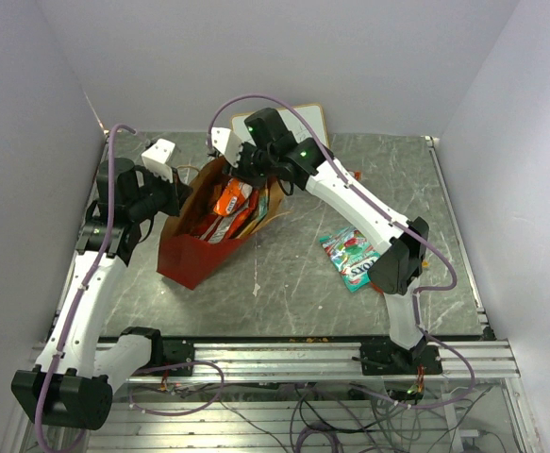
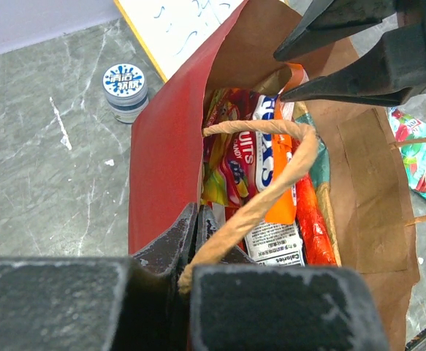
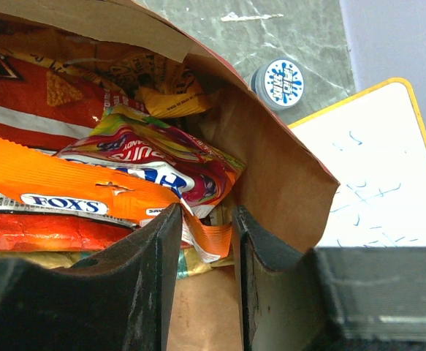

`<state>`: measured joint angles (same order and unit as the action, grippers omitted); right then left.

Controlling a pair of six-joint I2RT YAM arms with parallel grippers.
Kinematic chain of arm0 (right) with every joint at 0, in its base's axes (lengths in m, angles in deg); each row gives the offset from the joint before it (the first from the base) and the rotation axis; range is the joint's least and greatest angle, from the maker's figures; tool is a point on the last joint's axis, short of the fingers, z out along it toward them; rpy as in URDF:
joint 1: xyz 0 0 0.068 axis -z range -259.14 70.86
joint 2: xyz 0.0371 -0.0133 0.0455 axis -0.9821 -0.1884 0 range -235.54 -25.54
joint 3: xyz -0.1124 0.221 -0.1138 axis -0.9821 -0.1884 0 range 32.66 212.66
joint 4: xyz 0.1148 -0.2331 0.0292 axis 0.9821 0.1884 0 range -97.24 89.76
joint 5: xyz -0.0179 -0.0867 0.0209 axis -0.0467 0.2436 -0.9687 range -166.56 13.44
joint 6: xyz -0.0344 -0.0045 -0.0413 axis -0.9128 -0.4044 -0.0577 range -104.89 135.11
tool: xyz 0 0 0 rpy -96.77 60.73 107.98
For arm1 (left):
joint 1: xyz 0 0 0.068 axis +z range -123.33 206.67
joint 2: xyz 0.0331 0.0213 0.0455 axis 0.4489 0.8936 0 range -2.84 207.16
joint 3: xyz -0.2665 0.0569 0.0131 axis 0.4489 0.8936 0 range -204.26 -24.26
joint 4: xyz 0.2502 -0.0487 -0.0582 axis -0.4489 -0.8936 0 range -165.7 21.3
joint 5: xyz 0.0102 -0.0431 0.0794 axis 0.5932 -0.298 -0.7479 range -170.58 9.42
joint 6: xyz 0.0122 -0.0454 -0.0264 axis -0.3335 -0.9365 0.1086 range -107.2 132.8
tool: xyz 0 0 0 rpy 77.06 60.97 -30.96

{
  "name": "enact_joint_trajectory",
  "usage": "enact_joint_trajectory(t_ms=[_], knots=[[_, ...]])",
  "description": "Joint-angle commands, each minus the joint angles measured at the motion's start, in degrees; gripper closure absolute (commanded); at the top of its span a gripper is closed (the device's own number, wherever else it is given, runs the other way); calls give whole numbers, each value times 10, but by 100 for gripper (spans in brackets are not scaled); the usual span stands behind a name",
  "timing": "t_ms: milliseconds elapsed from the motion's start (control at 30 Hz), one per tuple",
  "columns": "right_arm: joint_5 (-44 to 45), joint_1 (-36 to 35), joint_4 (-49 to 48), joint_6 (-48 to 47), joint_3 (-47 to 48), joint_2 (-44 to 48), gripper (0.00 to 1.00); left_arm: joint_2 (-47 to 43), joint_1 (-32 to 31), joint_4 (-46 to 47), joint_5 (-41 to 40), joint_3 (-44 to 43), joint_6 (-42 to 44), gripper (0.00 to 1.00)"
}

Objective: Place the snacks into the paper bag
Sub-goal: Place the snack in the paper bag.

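My left claw (image 2: 198,219) clamps the paper bag (image 2: 165,146) towards the table (image 1: 284,283)'s left edge; my right claw (image 3: 205,216) stands apart over the snacks (image 3: 88,194) inside.

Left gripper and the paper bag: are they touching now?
Touching. The left wrist view shows the left gripper closed on the red wall of the paper bag, beside its twisted handle.

Mouth of paper bag (image 1: 188,257) crowded: R pincer (image 3: 207,219) inside w/ packets (image 2: 264,168), L pincer (image 2: 198,245) at rim. Counter (image 1: 293,293) R of bag free to teal packet (image 1: 350,255); jar (image 2: 125,89), whiteboard (image 3: 373,183) behind.
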<state>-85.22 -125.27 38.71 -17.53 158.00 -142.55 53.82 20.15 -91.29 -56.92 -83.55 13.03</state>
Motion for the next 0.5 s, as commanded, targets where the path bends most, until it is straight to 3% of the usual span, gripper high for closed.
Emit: enact_joint_trajectory(t_ms=[0, 467], knots=[[0, 1, -19, 2, -5, 31, 66, -13, 2, 27, 21, -2, 1, 93], [-12, 16, 13, 17, -57, 48, 61, -10, 3, 26, 22, -5, 2, 93]])
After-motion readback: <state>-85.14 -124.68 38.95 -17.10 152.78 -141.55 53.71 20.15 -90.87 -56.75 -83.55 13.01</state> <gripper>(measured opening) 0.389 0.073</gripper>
